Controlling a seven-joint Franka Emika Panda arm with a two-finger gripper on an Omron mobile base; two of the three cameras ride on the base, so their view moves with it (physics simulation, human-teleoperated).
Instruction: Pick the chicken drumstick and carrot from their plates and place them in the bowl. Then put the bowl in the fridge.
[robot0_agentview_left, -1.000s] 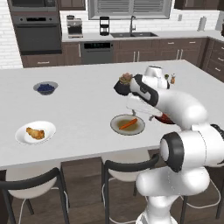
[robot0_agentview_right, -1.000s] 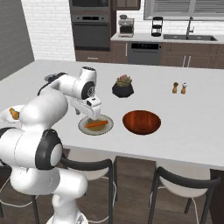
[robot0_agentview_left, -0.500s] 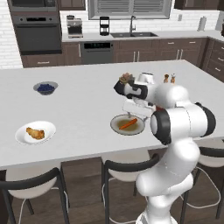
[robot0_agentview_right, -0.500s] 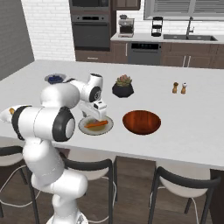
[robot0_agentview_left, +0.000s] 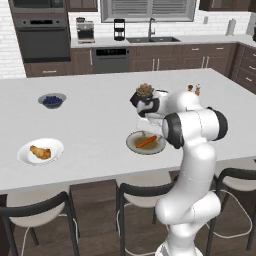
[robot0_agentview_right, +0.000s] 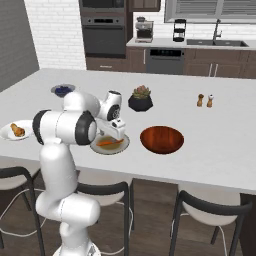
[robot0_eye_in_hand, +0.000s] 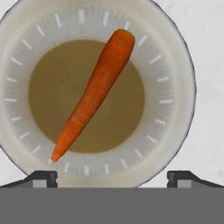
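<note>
Left base view, left to right on the white island counter (robot0_agentview_left: 95, 135): white plate (robot0_agentview_left: 29, 156) near the front-left edge with the chicken drumstick (robot0_agentview_left: 40, 152) lying on it. Behind it, toward the far side, small grey bowl of blueberries (robot0_agentview_left: 52, 100). Mid-counter, grey-tan plate (robot0_agentview_left: 133, 145) with the carrot (robot0_agentview_left: 147, 141) lying across its brownish centre. Gripper (robot0_agentview_left: 145, 123) hangs right above that plate, pointing down, arm folded in from the right. Black plant pot (robot0_agentview_left: 145, 91) sits just behind the wrist. Salt and pepper shakers (robot0_agentview_left: 194, 89) further right, partly hidden by the arm.

Right base view, same order: drumstick plate at the far left edge, blueberry bowl behind, then the gripper (robot0_agentview_right: 119, 134) over the carrot plate. The reddish-brown bowl (robot0_agentview_right: 161, 139) stands just right of the carrot plate, close but apart, nothing in it. Plant pot behind, between plate and bowl; shakers off to the right, well apart.

Hand view: looking straight down on the grey-tan plate. Carrot runs diagonally, thin tip near the lower left, thick end at the upper right, thick end reaching onto the pale rim. Fingertips (robot0_eye_in_hand: 40, 178) show at both bottom corners, jaws spread wide apart, nothing between them. The tips sit over the plate's near rim; the carrot is not touched. Whether the tips touch the plate, can't tell.

Fridge: can't locate it in these views.
</note>
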